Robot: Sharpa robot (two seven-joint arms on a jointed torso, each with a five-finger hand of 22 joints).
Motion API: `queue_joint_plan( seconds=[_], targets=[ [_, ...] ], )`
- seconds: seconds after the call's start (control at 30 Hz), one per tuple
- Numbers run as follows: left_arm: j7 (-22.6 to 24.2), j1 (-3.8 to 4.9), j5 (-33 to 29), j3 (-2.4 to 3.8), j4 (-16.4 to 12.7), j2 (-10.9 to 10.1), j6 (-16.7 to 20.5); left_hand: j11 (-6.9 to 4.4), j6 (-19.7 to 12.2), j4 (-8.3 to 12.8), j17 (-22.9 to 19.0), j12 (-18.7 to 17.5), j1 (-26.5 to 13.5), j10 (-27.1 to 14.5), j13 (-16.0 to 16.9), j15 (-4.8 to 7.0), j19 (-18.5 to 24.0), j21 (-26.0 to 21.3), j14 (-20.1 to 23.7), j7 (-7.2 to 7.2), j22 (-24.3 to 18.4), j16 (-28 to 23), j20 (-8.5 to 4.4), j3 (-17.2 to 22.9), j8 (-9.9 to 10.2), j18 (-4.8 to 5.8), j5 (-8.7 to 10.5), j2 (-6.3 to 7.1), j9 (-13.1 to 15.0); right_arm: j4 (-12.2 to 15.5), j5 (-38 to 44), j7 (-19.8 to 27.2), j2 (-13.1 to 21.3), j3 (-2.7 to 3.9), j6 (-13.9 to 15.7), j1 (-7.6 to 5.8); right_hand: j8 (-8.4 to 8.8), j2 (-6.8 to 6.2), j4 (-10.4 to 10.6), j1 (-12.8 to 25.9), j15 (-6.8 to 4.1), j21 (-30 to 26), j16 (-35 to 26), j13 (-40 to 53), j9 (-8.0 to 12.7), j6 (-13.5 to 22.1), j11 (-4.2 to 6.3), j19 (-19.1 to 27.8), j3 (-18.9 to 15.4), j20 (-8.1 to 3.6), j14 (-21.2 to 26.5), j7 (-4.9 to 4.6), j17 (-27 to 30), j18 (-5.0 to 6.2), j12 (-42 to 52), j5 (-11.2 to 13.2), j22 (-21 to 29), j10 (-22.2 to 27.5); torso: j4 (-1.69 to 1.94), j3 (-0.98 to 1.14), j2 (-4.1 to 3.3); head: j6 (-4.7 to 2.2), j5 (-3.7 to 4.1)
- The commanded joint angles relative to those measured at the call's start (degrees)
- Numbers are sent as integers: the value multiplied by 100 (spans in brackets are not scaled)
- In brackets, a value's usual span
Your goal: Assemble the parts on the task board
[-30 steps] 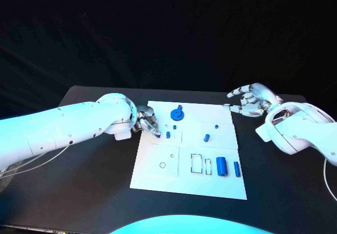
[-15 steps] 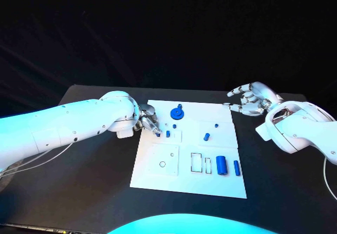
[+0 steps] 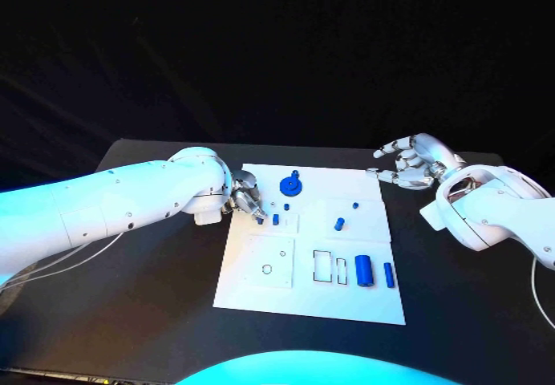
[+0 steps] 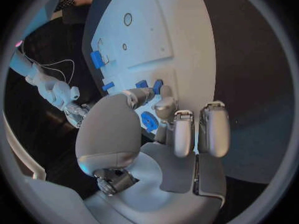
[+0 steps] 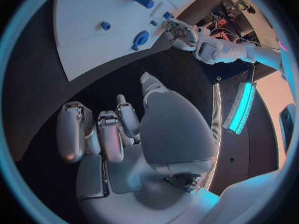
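The white task board (image 3: pixel 264 298) lies mid-table. My left hand (image 3: pixel 246 200) hovers at its left edge, thumb and finger pinching the left one of two small blue pegs (image 3: pixel 275 218) (image 4: pixel 157 86). A round blue part (image 3: pixel 292 188) (image 4: pixel 149 120) sits at the board's far edge beside that hand. Another peg (image 3: pixel 339 224), a blue cylinder (image 3: pixel 364 271) and a slim blue bar (image 3: pixel 390 276) lie on the right half. My right hand (image 3: pixel 407 164) floats off the board's far right corner, fingers spread and empty.
The board has outlined slots (image 3: pixel 331 268) and a small round hole (image 3: pixel 267 271) near its front half. Black table (image 3: pixel 139 289) surrounds it on all sides. The right wrist view shows the board (image 5: pixel 93 45) and my left hand (image 5: pixel 184 35) beyond it.
My left hand has hardly moved at the board's left edge. The right hand and the parts have stayed where they were.
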State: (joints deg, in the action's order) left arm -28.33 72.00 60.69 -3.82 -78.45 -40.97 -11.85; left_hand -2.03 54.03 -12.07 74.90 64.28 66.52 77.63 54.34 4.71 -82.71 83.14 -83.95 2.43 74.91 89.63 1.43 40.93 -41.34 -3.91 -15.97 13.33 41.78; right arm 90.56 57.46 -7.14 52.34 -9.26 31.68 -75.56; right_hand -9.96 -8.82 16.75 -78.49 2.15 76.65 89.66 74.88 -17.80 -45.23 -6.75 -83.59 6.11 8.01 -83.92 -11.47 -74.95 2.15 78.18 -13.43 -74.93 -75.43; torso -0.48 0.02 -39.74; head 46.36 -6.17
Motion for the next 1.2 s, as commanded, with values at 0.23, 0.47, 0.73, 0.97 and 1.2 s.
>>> queue_joint_plan(
  seconds=[0.23,0.47,0.73,0.97,1.2],
  targets=[
    [-62,-66,-74,-56,2,38,-312,-39,16,878,1510,28,-298,68,31,59,-26,12,-605,-95,261,37,-19,670,3,97,-10,-26,39,4,45,68,1,0,-41,3,24,31,-10,-19,-7,-15,5,-1,9,-35,26,31,6,-10,-587,11,-1422,100,19,-36,-640,13,7,-7,3,1,7],
    [-51,-66,-30,-57,22,9,-201,-61,153,207,1510,-23,-946,13,-7,83,-17,-9,-605,-120,246,37,-52,-540,56,94,108,77,13,1,41,72,3,0,-31,3,30,28,-7,-11,-8,-42,-1,-12,11,-35,26,43,6,-12,-583,11,-1408,106,12,-37,-625,22,7,-6,4,-1,3],
    [-52,-66,-47,-54,78,-18,-71,-47,129,-221,1510,-94,-914,-60,-91,74,8,-44,-605,-107,206,37,-46,-1246,99,85,152,50,15,-2,31,76,6,0,-28,3,35,26,-2,2,-8,-87,-20,-26,13,-30,25,65,1,-13,-569,9,-1355,116,2,-36,-597,35,4,-9,2,-14,2],
    [-49,-67,-49,-32,103,-36,84,-46,128,-318,1510,-95,-860,-66,-94,72,11,-50,-605,-107,202,37,-44,-1359,100,83,152,28,19,-2,29,78,10,0,-26,4,38,25,-1,8,-8,-116,-28,-25,14,-28,24,80,-1,-13,-564,9,-1334,123,3,-36,-578,35,-1,-8,-2,-23,6],
    [7,-67,-199,2,45,-93,398,-46,128,-397,1510,-117,-830,-79,-127,73,14,-54,-605,-107,197,37,-44,-1440,99,82,149,9,23,-3,29,80,17,0,-13,6,40,25,-1,13,-8,-131,-31,-28,15,-26,24,87,-2,-13,-562,8,-1325,126,0,-37,-569,38,-6,-7,-1,-40,21]
  ],
)
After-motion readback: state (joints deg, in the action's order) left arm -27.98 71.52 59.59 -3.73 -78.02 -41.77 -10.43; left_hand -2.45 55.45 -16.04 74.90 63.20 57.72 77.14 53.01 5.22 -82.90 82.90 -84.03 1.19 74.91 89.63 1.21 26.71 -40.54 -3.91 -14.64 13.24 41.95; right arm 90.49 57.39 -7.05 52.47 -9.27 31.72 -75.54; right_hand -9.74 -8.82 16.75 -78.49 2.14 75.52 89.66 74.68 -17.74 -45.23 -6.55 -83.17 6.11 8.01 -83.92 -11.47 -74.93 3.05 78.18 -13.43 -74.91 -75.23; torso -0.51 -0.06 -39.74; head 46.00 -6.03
